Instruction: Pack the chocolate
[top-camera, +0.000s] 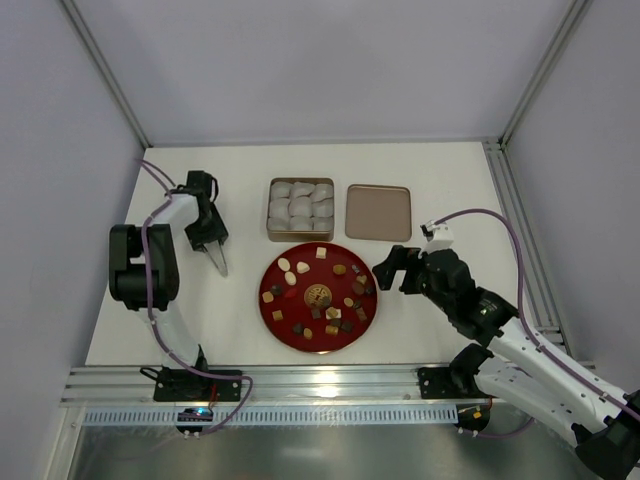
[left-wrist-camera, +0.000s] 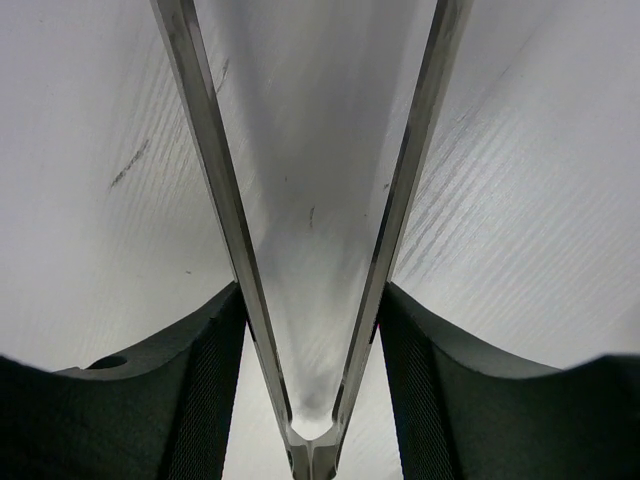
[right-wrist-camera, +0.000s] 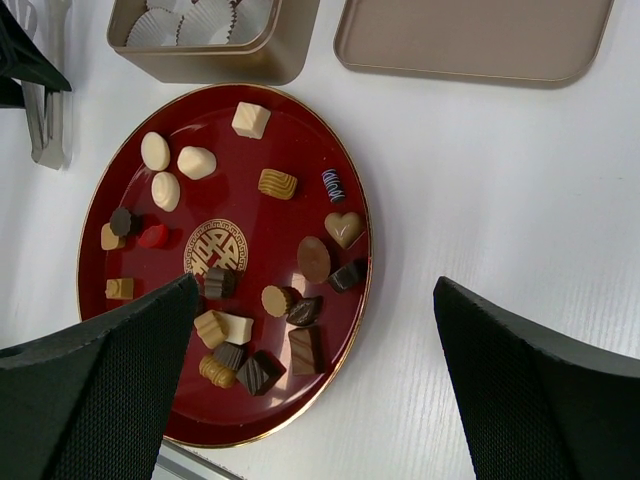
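STATION STATUS

Chocolate (right-wrist-camera: 278, 184): loose on round red plate (right-wrist-camera: 300, 140), scattered across its face. Dark brown, tan and cream-white pieces in square, round, oval and heart shapes. Mostly apart from one another. Several bunched close together near lower rim in right wrist view.

Plate: flat on white counter (top-camera: 450, 180), between the two arms. Gold emblem at centre. Just in front of tin (top-camera: 300, 239), with lid (top-camera: 378, 212) behind and to the right.

Tin: gold-coloured, square, open at top. Packed with white crinkled paper cups (top-camera: 300, 205).

Lid: flat on counter just right of tin, apart from it, rim turned up.

Left claw (left-wrist-camera: 310, 300): clamped from both sides on metal tongs (left-wrist-camera: 215, 170). Tong blades joined at near end in left wrist view, spreading apart toward far end. Positioned left of plate, apart from it. Tongs about level along counter in overhead view. Contact between tips and counter: cannot tell.

Right claw (right-wrist-camera: 315, 290): spread wide apart, nothing held. Positioned at right rim of plate in overhead view, raised above it in right wrist view. Plate, part of tin and part of lid all visible from that camera.
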